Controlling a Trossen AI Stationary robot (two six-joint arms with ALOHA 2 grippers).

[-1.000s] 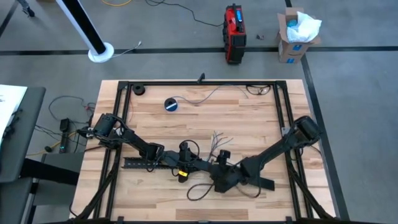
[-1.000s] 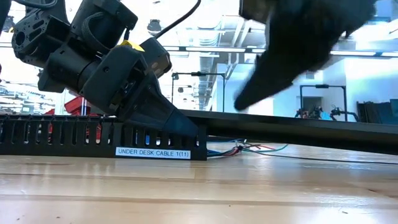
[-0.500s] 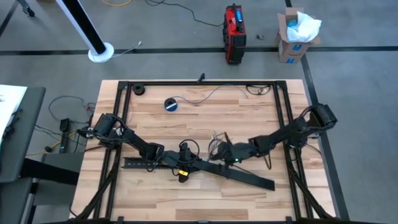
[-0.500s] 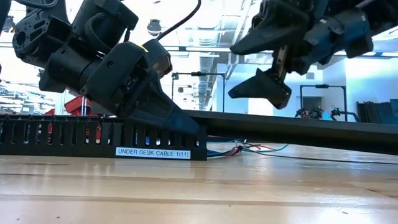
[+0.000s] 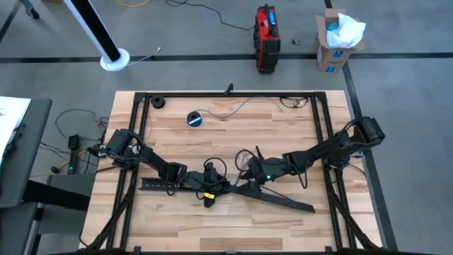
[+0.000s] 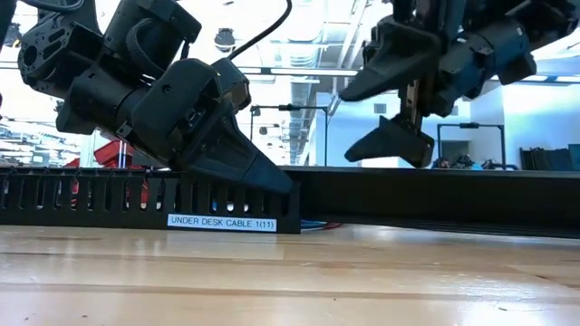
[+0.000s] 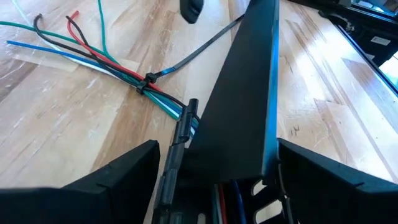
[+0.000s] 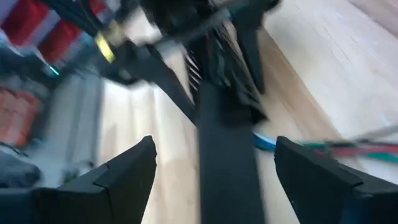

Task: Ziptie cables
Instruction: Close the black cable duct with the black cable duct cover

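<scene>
While left pincer [image 5: 225, 185] grips slotted strip [image 5: 159, 185], flat cover [image 5: 279, 198] overlaps cables [image 7: 118, 65] — right pincer [image 5: 244, 170] wide.

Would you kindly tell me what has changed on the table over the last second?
The right hand moved back a little. It now hangs open above the flat black strip, close to the cables. In the low view, that strip now hides the cables that showed beneath it before. The left hand stayed at the slotted duct, and the tape roll did not move.
</scene>
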